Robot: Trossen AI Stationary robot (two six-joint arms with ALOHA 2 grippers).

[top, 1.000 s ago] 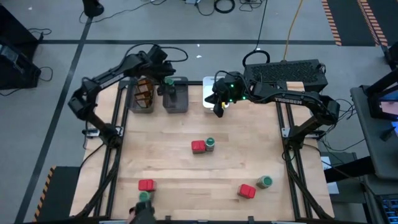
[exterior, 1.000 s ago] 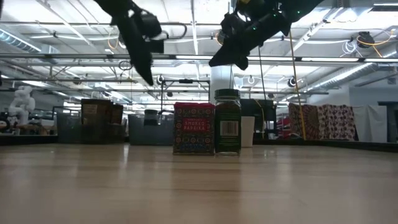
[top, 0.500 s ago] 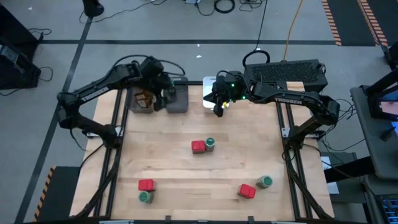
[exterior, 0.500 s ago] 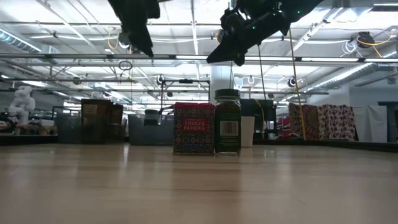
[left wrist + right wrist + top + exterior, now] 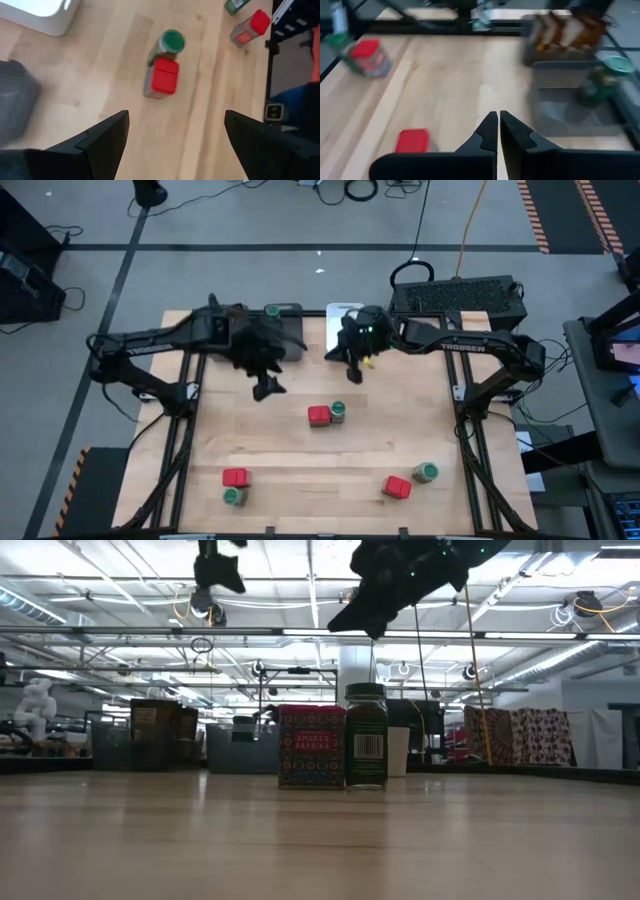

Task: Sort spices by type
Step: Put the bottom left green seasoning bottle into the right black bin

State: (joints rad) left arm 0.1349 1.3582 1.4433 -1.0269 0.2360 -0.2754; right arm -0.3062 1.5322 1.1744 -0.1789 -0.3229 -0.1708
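Red tin (image 5: 318, 416) and green-lidded jar (image 5: 338, 412) stand upright, touching, mid tabletop, just ahead of the left pincer (image 5: 264, 390) and below the right pincer (image 5: 352, 366). Second tin (image 5: 235, 477) with jar (image 5: 232, 496) beside it, near front edge, well apart from both pincers. Third tin (image 5: 397, 487) and jar (image 5: 426, 472) front right, close together. Another jar (image 5: 271, 311) sits in a grey bin behind the left pincer; brown packets (image 5: 570, 30) fill the next bin.
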